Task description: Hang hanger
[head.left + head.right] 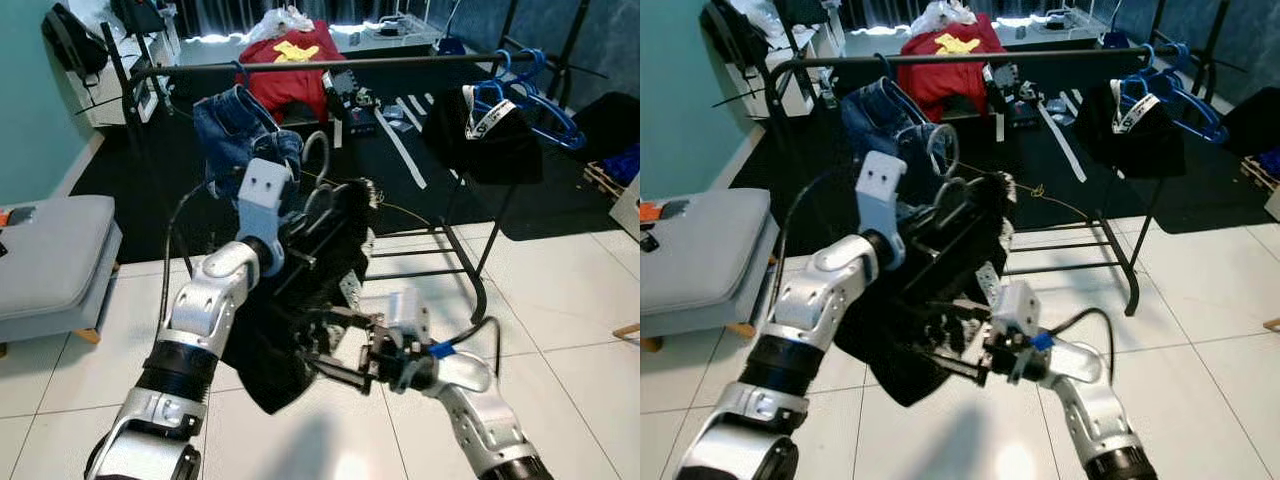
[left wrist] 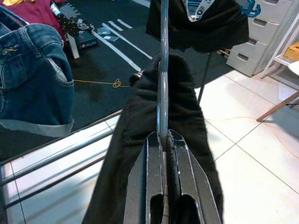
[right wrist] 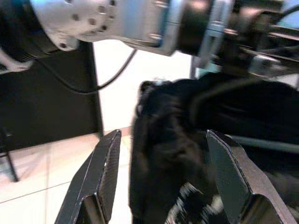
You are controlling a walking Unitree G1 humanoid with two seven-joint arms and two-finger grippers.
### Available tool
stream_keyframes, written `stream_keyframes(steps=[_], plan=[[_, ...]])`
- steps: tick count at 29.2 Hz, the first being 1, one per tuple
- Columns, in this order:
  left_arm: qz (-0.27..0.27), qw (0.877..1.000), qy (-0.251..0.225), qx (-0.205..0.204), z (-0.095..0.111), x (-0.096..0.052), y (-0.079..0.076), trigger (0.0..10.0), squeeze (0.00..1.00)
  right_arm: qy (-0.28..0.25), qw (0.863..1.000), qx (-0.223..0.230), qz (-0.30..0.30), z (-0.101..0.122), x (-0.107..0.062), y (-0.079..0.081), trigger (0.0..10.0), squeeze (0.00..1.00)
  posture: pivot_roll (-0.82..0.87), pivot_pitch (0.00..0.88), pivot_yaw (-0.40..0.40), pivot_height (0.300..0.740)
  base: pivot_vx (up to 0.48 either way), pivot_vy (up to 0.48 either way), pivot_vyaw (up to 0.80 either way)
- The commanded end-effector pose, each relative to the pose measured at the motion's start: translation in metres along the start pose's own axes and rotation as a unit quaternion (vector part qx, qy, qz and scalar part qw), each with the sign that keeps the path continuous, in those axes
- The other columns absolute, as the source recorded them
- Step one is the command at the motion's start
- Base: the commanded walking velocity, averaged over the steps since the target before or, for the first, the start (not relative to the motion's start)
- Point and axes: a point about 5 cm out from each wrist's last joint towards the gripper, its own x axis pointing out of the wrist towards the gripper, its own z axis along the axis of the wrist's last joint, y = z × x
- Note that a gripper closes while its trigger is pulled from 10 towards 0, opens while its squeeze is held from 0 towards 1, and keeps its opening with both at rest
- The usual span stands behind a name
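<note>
Hanger: I hold the metal hanger (image 2: 162, 70) in my left gripper (image 2: 164, 140), fingers clenched tight on its wire; a black garment (image 1: 300, 330) is draped on it and hangs below my arm.
Hook: the hanger's hook (image 1: 318, 150) stands up above my left wrist, below and short of the rail (image 1: 400, 62), not yet over it.
Right gripper: my right gripper (image 3: 161, 172) sits low, fingers spread wide, with a fold of the black garment between them; I judge they are not yet pinching it.
Progress: hanger is picked up and lifted toward the rack; the hooking itself is left.
Open room: the rail has a bare stretch between the hung jeans (image 1: 235, 135) and the black top (image 1: 480, 135) further right, and that gap looks like the place to aim.
Edges: jeans hang just beside my left arm; blue hangers (image 1: 535, 105) crowd the far right end; the rack's lower bars (image 1: 430, 250) run near the garment's hem.
Floor: white tile underfoot, grey bench (image 1: 50, 260) well off to my left.
</note>
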Motion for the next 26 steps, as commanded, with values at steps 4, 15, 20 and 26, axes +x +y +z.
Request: stream_keyframes(steps=[4,15,20,26], plan=[[0.003,1.000,-0.024,-0.001,0.010,0.000,0.007,0.0,0.00,-0.003,0.999,-0.019,-0.042,0.004,-0.004,-0.005,10.0,0.00,0.04,0.056,0.073,0.740,0.000,0.000,0.00],[0.055,0.998,-0.017,-0.019,0.009,-0.001,0.021,0.0,0.00,0.071,0.994,-0.045,-0.068,-0.015,-0.019,-0.002,10.0,0.00,0.05,0.056,0.079,0.740,0.000,0.000,0.00],[0.090,0.996,-0.002,-0.019,0.009,0.000,0.028,0.0,0.00,0.042,0.997,-0.021,-0.067,-0.012,-0.014,0.003,10.0,0.00,0.05,0.063,0.082,0.740,0.000,0.000,0.00],[0.149,0.988,-0.018,-0.035,0.021,0.007,0.029,0.0,0.00,0.070,0.996,0.017,-0.047,-0.026,0.004,0.006,10.0,0.10,0.05,0.073,0.081,0.740,0.000,0.000,0.00]])
